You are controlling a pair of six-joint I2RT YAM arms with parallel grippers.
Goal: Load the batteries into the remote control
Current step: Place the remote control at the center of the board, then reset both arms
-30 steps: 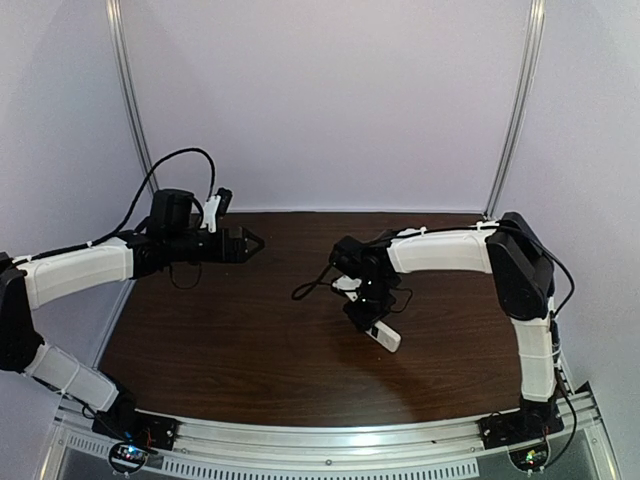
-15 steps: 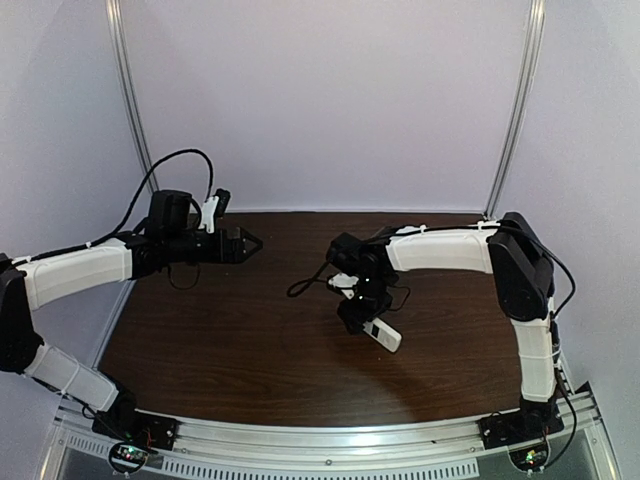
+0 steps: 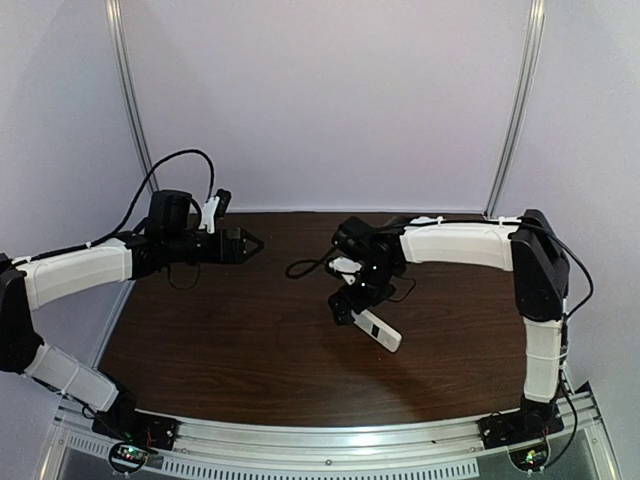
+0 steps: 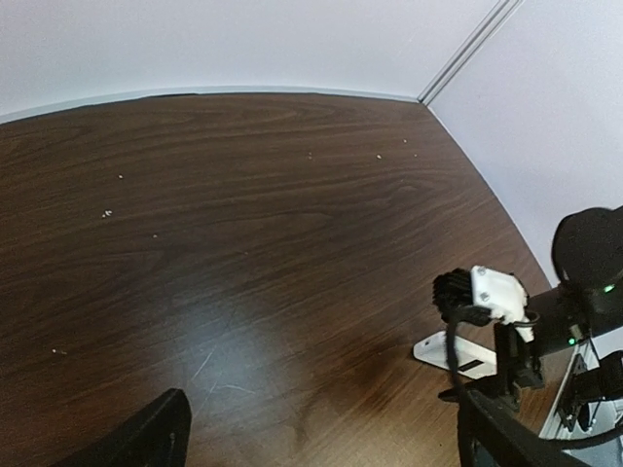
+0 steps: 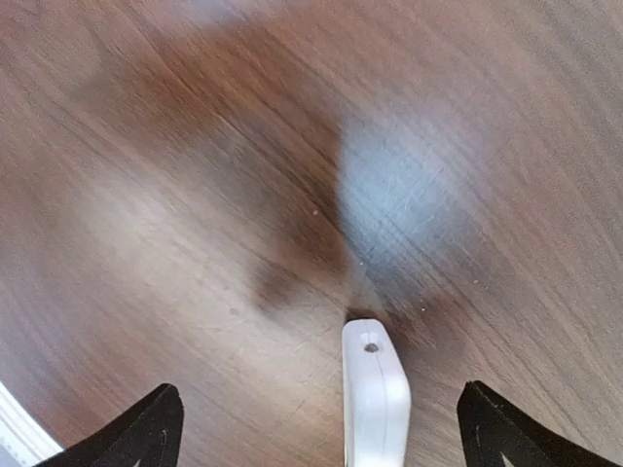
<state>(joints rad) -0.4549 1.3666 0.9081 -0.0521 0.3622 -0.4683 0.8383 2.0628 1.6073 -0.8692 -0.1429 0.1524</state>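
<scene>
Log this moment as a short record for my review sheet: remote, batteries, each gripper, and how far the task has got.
remote control: white, lying flat on the table, right of centre
batteries: none visible in any view
right gripper: open, over one end of the remote, fingers wide of it, not gripping
left gripper: open, empty, held above the far left part of the table
task stage: no battery loading visible yet
</scene>
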